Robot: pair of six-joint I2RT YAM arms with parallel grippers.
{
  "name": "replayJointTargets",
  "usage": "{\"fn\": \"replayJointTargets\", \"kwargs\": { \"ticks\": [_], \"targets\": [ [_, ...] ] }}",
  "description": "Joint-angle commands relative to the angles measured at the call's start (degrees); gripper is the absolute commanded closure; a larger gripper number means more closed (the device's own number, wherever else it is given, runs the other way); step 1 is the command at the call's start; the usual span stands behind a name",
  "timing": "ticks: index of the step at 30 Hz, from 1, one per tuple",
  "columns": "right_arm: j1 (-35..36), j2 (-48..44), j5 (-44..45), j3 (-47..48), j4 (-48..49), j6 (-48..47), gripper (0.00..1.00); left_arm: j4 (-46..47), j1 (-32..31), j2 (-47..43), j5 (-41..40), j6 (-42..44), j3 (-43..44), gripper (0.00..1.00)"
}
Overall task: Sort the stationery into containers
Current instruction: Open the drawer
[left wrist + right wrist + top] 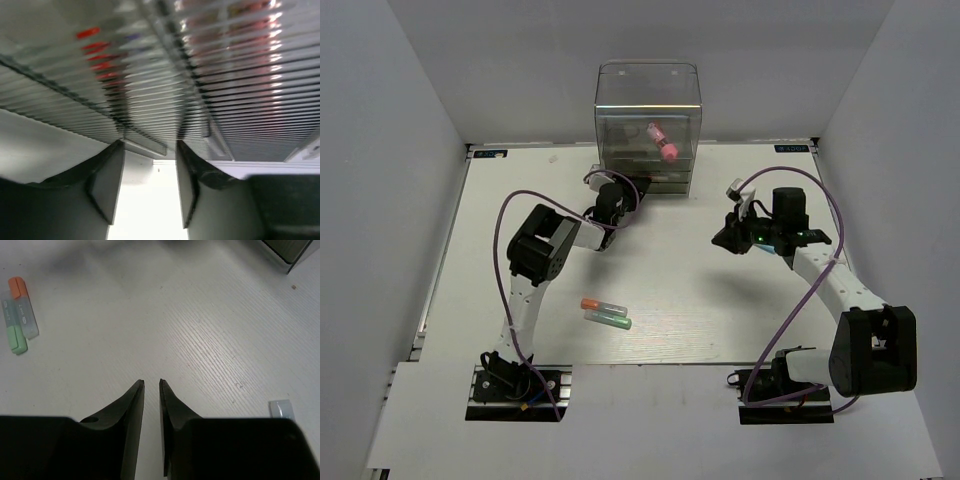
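Clear boxy plastic organiser (pixel 620 90), stubby pink cylinder (pixel 663 143)

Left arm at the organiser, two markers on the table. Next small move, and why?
Probably draw the left gripper back from the organiser toward the orange-tipped marker: its jaws stand open and empty, and that marker and the green-tipped marker lie unsorted on the table.

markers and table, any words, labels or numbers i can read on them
Nothing can be read.
Orange marker: small print on its clear barrel, too small to read.
Green marker: the same, too blurred.
Blue sticker on the table's far edge: too small to read.
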Motion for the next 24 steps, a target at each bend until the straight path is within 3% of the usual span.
{"fn": "replayJointTargets", "kwargs": {
  "ticks": [1,11,16,20,21,24],
  "targets": [
    [-0.63,0.05,-2.01,-0.42,1.03,-0.47,0.75,-1.43,0.74,1.01,-2.56,-0.88,2.48,0.46],
    [-1.59,-0.13,-3.06,-0.33,0.95,-0.65,0.75,-0.83,0.74,1.54,-3.18,-3.17,1.35,0.96],
    [-2.03,0.05,-3.06,-0.51,0.86,-0.82,0.71,2.08,0.74,-0.56,-2.65,-3.17,-3.13,1.00],
    [-2.12,0.40,-0.70,-0.25,0.95,-0.83,0.41,4.28,0.04,-2.59,-1.51,-3.17,-7.62,1.00],
    [-2.30,0.40,-0.43,-0.33,1.03,-0.82,0.28,5.06,-0.48,-3.46,-1.51,-3.17,-8.50,1.00],
    [-2.39,0.58,0.28,-0.68,1.30,-0.56,0.23,6.64,-0.49,-4.87,-1.51,-3.17,-11.05,1.00]
  ]
}}
